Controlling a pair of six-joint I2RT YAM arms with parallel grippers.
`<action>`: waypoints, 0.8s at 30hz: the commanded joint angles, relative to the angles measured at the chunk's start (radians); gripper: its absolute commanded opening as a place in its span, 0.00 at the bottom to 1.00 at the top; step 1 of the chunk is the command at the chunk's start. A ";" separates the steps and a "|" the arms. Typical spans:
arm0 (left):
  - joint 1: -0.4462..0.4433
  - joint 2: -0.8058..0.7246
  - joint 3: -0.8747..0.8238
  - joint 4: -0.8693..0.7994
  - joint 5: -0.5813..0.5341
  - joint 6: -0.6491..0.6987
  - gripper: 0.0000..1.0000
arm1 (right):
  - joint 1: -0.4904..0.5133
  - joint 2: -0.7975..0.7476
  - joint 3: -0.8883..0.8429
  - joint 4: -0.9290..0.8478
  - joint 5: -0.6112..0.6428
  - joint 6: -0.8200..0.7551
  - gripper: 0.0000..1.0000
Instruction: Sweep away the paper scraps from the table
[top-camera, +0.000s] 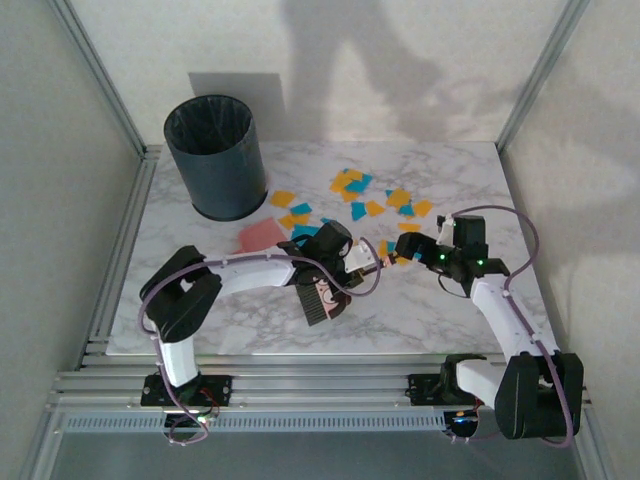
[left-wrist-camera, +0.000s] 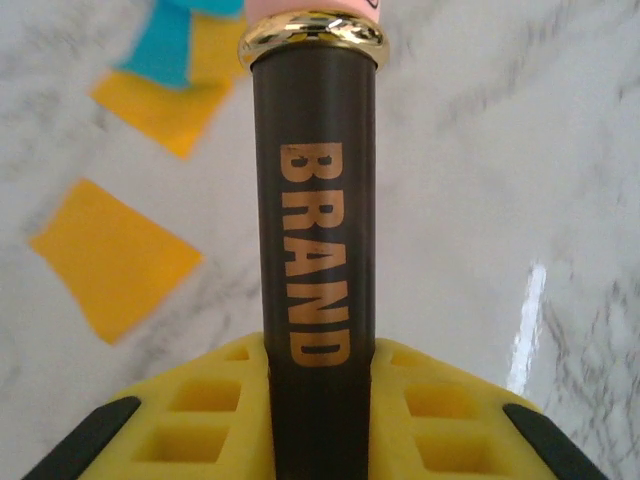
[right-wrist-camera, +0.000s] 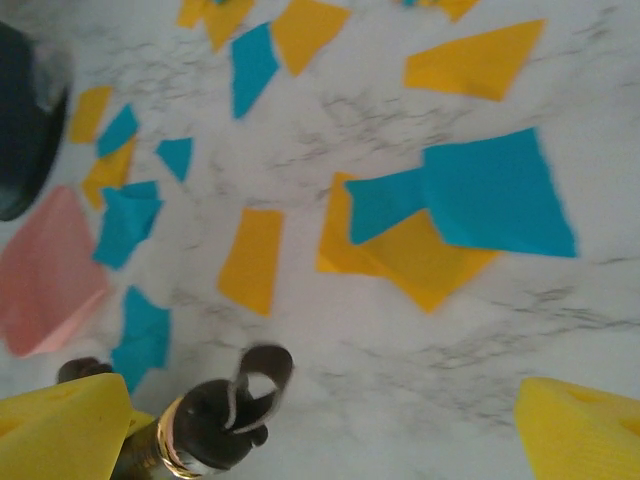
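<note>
We are seeing the left gripper (left-wrist-camera: 318, 400) clamping a brush handle (left-wrist-camera: 315, 200), the right gripper (right-wrist-camera: 320, 430) gaping, paper scraps (right-wrist-camera: 250, 258) lying just beyond.

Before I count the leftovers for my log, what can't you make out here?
- Top view: left arm covers part of the paper scraps.
- Top view: bin inside too dark.
- Left wrist: top edge cuts off the pink end of the handle.
- Right wrist: dustpan blurred, cut by left edge.

Behind your workspace you see a plain pale back wall (top-camera: 200, 40), framed by two slanting aluminium posts (top-camera: 100, 75). A large soft shadow (top-camera: 340, 40) falls across it, and dull grey side walls (top-camera: 45, 250) close you in left and right
</note>
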 joint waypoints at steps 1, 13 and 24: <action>0.000 -0.054 -0.010 0.101 -0.049 -0.061 0.14 | 0.006 0.023 0.035 0.067 -0.179 0.060 0.97; -0.002 -0.075 -0.009 0.168 -0.053 -0.099 0.16 | 0.092 0.113 0.044 0.208 -0.286 0.124 0.80; -0.003 -0.110 -0.052 0.221 -0.043 -0.088 0.17 | 0.140 0.187 0.070 0.268 -0.327 0.151 0.53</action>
